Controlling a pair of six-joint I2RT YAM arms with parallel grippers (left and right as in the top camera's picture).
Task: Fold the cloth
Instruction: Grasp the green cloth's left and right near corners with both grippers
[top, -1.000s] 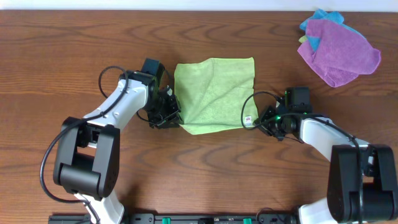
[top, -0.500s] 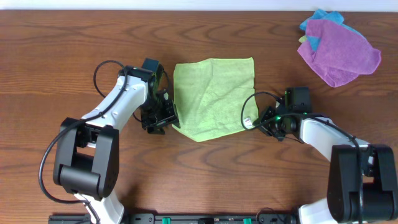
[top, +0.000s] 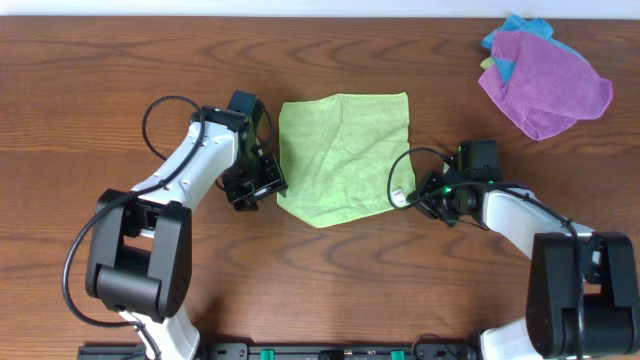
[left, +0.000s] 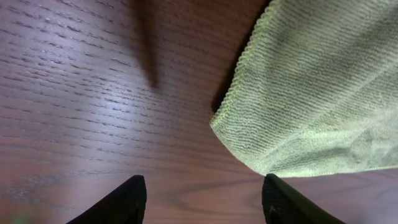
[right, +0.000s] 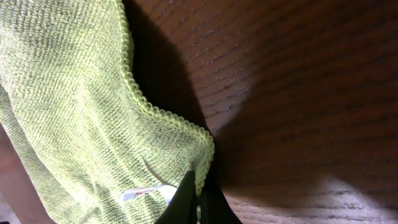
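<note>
A: Overhead?
B: Cloth (top: 345, 155) lies on the table (top: 100, 80); left gripper (top: 268, 186) just left of it, right gripper (top: 412, 195) at its lower right corner.
A: Left wrist?
B: Jaws wide, empty, cloth ahead.
A: Right wrist?
B: Jaws pinch the cloth's corner.

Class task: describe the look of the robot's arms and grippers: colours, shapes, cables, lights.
The left arm and right arm have rounded white shells with black joints. A thin black cable loops at each wrist. The left gripper and right gripper are black, with tapered fingers. A green light shows on the right wrist.
</note>
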